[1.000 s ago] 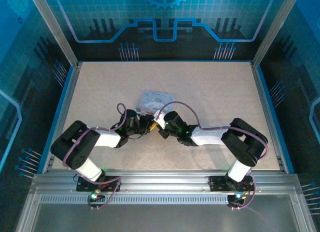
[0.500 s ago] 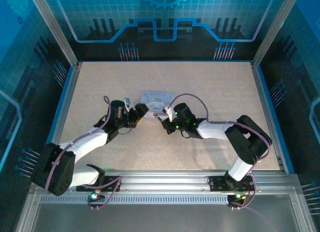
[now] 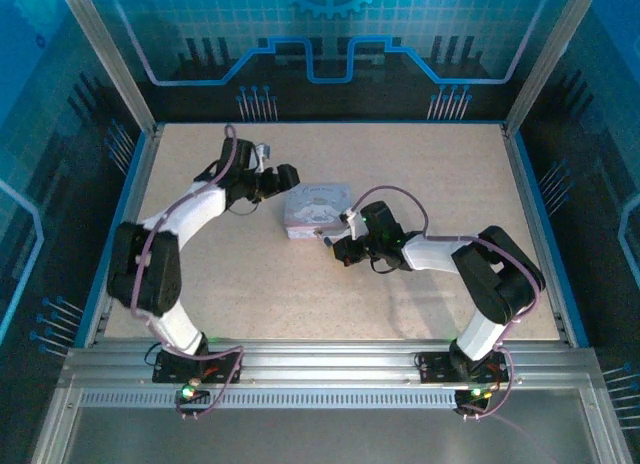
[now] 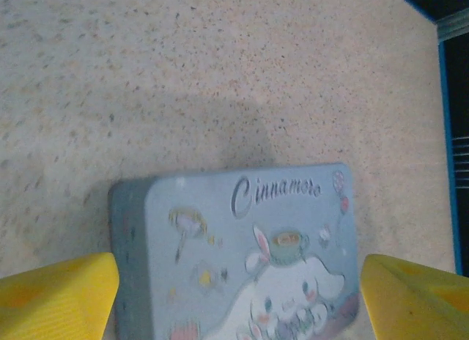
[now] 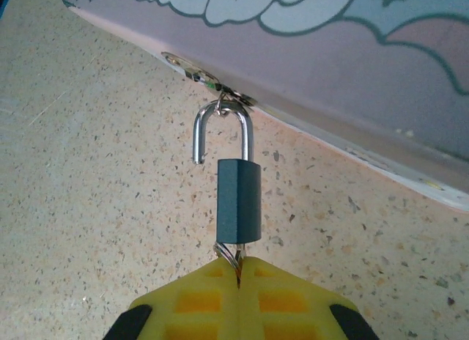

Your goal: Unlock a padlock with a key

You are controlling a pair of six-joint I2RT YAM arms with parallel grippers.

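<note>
Now the left arm has swung out from the middle of the speckled beige tabletop [image 3: 440, 174], where a second ago it worked nose to nose with the right arm. The left gripper [image 3: 285, 179] sits by the far left corner of the pale lilac rectangular tin printed with a long-eared cartoon character [image 3: 318, 202]. Its yellow fingers [image 4: 58, 292] have spread wide over that second and hold nothing; in the left wrist view the tin's lid lies ahead between them. The right gripper [image 5: 238, 274] has stayed pressed shut at the tin's near edge, its yellow pads pinching the very small dark metal key [image 5: 229, 253], of which little more than a thin loop shows. The key enters the bottom of the tiny dark blue-black padlock [image 5: 239, 201], a plain narrow block lined up straight between the pads and the tin's wall. Its small silvery shackle [image 5: 248, 138] is raised — one leg in the body, the other hanging free with its cut end in the air. Its curve is hooked through the little metal ring [image 5: 220, 98] of the tin's clasp. Judging from this, the lock is already sprung, and the left arm's open fingers suggest it is about to steady the tin — what may remain is slipping the shackle off the clasp.
</note>
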